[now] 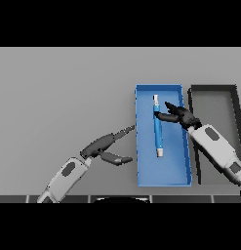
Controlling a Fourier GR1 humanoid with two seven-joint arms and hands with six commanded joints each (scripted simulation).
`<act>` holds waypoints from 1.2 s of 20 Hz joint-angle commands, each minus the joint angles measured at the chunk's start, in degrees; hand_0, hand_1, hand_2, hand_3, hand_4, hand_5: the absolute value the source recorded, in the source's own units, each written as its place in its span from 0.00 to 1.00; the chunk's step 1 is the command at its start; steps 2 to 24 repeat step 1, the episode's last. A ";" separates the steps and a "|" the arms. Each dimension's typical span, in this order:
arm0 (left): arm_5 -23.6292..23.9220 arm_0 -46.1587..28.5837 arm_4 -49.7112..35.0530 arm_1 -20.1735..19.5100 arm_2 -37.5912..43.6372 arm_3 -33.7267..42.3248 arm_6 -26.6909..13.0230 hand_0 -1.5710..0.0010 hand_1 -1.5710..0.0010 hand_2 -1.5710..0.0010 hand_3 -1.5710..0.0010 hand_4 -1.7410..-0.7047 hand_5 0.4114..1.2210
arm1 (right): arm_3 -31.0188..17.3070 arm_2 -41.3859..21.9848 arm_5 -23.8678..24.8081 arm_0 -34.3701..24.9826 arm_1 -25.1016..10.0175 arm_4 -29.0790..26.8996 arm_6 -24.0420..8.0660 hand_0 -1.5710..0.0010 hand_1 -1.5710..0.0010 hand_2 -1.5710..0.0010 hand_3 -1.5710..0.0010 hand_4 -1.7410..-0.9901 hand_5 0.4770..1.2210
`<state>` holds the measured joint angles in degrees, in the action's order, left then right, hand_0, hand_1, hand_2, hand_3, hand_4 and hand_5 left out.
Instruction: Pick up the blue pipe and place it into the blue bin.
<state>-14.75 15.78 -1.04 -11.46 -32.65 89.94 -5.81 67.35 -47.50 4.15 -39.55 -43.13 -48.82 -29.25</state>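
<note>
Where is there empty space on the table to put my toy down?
The wide grey table left of the blue bin is bare. The dark bin also looks empty. It's crowded where the right hand meets the blue pipe, and around the left hand.

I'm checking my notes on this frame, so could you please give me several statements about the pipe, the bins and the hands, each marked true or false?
1. The blue pipe lies inside the blue bin. True.
2. The right hand is over the blue bin, at the pipe's upper part. True.
3. The left hand holds the pipe. False: it is open, on the table left of the blue bin.
4. The dark bin stands left of the blue bin. False: it stands right of it.
</note>
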 commanded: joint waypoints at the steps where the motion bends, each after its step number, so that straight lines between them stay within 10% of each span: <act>1: 0.29 0.14 0.17 0.33 0.02 -0.39 -0.19 1.00 1.00 1.00 1.00 0.79 0.07 | -0.05 0.12 -0.33 0.03 0.09 -0.29 0.09 0.99 0.99 0.99 1.00 0.82 0.27; 24: 0.29 0.14 0.17 0.33 0.02 -0.39 -0.19 1.00 1.00 1.00 1.00 0.79 0.07 | -0.05 0.12 -0.33 0.03 0.09 -0.29 0.09 0.99 0.99 0.99 1.00 0.82 0.27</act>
